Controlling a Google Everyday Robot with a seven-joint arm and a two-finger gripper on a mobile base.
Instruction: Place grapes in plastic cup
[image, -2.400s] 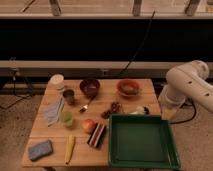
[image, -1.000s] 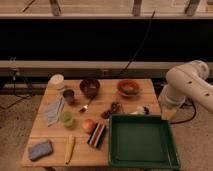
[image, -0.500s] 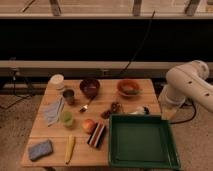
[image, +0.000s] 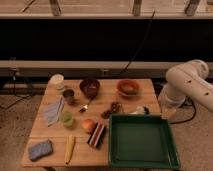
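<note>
Nothing has changed since the earlier frames. The gripper (image: 168, 108) stays tucked under the white arm (image: 187, 82) off the tabletop's (image: 50, 135) right edge; whether it is spread or closed cannot be told. The grapes (image: 112, 109) lie to its left, the plastic cup (image: 66, 118) farther left.

grapes (image: 112, 109) right of plastic cup (image: 67, 118) | gripper (image: 145, 110) right of grapes, behind tray (image: 142, 118)

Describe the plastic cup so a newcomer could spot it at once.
On the left half of the wooden table, right of the grey cloth and left of the apple, stands the plastic cup. It is light green and translucent, unlike the dark grey cup behind it. The end effector sits by the table's right edge.
</note>
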